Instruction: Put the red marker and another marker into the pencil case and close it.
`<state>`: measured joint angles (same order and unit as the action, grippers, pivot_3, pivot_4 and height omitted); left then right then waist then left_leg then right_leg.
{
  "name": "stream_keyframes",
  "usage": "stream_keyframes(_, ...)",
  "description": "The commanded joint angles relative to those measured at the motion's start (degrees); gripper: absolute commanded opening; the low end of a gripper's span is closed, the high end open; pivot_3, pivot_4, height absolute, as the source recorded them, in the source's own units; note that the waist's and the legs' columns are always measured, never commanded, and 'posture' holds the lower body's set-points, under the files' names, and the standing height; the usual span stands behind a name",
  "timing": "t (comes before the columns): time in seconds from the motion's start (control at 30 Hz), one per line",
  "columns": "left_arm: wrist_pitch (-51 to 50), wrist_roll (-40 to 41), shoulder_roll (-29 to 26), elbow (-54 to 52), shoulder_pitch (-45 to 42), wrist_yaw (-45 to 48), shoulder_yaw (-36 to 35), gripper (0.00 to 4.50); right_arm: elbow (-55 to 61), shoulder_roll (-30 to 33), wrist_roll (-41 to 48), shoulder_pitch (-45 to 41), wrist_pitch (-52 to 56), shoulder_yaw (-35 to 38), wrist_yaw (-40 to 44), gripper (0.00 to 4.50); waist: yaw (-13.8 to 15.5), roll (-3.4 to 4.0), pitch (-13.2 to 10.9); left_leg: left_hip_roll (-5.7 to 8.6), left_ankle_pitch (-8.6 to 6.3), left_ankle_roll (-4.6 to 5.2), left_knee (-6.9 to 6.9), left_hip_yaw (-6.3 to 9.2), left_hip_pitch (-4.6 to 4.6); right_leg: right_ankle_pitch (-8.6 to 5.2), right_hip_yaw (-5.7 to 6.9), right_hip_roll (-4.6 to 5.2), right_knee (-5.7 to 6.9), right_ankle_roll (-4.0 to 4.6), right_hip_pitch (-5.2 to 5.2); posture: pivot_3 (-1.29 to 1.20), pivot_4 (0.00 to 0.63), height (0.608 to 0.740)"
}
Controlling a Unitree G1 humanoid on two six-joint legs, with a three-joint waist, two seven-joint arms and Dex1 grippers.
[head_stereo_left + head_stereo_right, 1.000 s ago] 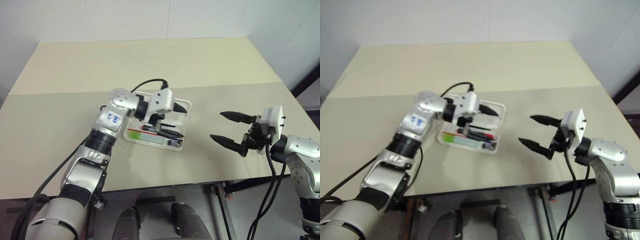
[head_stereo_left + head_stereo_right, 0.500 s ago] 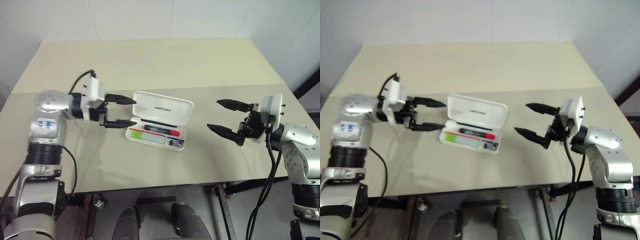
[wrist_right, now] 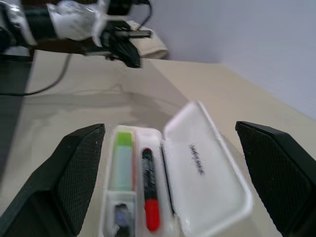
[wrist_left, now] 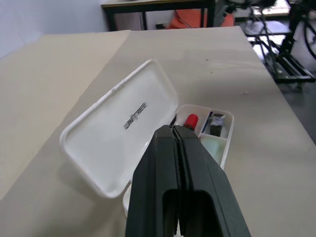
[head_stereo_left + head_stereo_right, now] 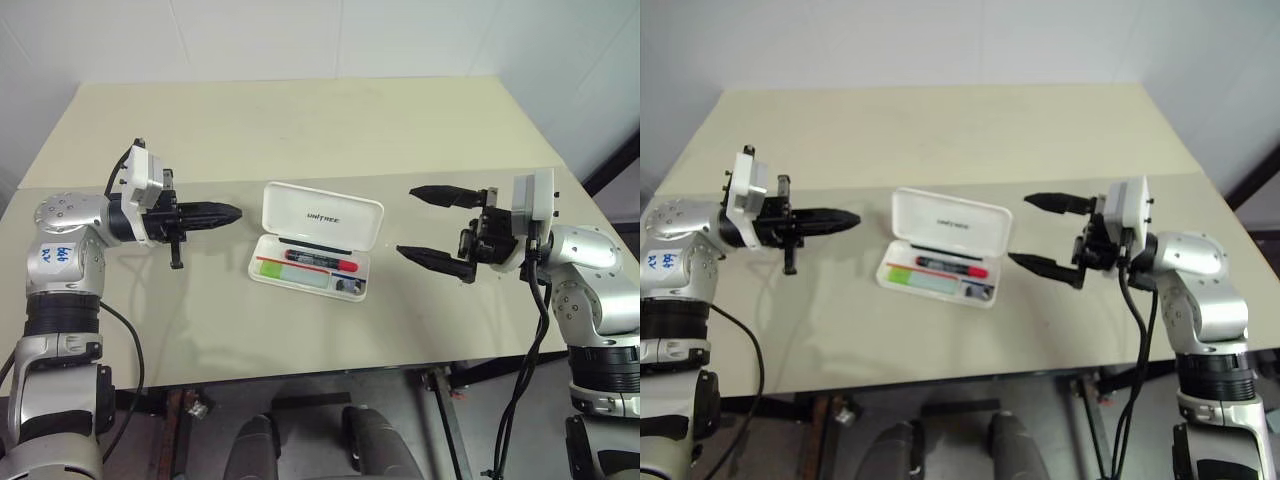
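One white hard-plastic rounded pencil case [image 5: 318, 244] lies open mid-table, holding one black red-capped marker [image 5: 320, 261] and one green-capped pale marker [image 5: 297, 276]; left gripper [image 5: 228, 213] pressed together, right gripper [image 5: 427, 224] spread

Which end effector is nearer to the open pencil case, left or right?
Both lie about equally near. The left end effector, shut, is beside the pencil case lid; the right end effector, open, is off its other end.

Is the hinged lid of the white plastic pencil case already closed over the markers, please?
No, the white plastic pencil case has its hinged lid standing open, leaving the black red-capped marker and the green-capped pale marker exposed inside.
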<state>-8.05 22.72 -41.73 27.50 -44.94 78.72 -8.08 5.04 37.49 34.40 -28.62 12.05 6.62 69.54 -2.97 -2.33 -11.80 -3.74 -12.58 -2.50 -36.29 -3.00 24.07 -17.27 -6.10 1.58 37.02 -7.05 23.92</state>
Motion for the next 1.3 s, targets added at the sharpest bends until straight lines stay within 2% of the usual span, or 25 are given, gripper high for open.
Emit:
stream_keyframes(0.03, 1.8, -3.0, 0.3, 6.6, -5.4, -4.2, 0.2, 0.04, 1.4, 0.8, 1.2, -1.3, 0.7, 0.1, 1.5, 4.5, 0.3, 0.0, 0.0, 0.0, 0.0, 0.0, 0.0, 0.0, 0.0, 0.0, 0.0, 0.0, -0.01, 0.0, 0.0, 0.0, 0.15, 0.74)
stream_keyframes(0.33, 10.7, -14.0, 7.0, 28.9, -19.8, -19.6, 3.9, 0.04, -2.1, -0.1, -1.6, -1.4, -1.5, -0.1, 1.3, 4.5, 1.2, 0.0, 0.0, 0.01, -0.01, 0.0, -0.01, -0.03, 0.03, 0.01, 0.01, -0.01, -0.08, -0.02, 0.01, 0.0, 0.15, 0.74)
stream_keyframes(0.6, 9.5, -20.9, 11.7, 38.3, -23.5, -25.4, 8.5, 0.04, 0.0, -0.8, -2.0, 0.5, -2.3, -0.3, -0.4, 4.5, 1.1, 0.0, 0.0, 0.01, -0.01, 0.0, 0.07, -0.06, 0.08, 0.01, -0.01, -0.03, -0.11, -0.02, 0.07, 0.0, 0.15, 0.74)
stream_keyframes(0.83, 14.5, -19.5, 14.0, 39.2, -23.8, -20.3, 7.1, 0.04, 0.6, -1.1, -2.2, 0.7, -2.7, 0.4, -1.8, 4.5, 1.4, 0.0, 0.0, 0.01, -0.01, -0.01, 0.06, -0.09, 0.1, 0.01, -0.03, -0.04, -0.08, -0.02, 0.12, 0.0, 0.15, 0.74)
stream_keyframes(1.17, 22.1, -18.3, 13.1, 38.5, -22.9, -13.6, 4.5, 0.04, 1.4, -1.2, -1.9, 2.7, -3.1, 0.4, -2.9, 4.5, 1.3, 0.0, 0.0, 0.01, -0.01, -0.02, 0.1, -0.1, 0.1, 0.01, -0.03, -0.04, -0.11, -0.02, 0.12, 0.0, 0.15, 0.74)
stream_keyframes(1.3, 27.1, -18.5, 12.2, 36.2, -20.4, -6.8, 5.6, 0.04, 1.2, -1.3, -2.0, 3.0, -3.1, 0.2, -3.0, 4.5, 1.3, 0.0, 0.0, 0.01, -0.01, -0.02, 0.09, -0.1, 0.09, 0.01, -0.03, -0.04, -0.08, -0.02, 0.12, 0.0, 0.15, 0.74)
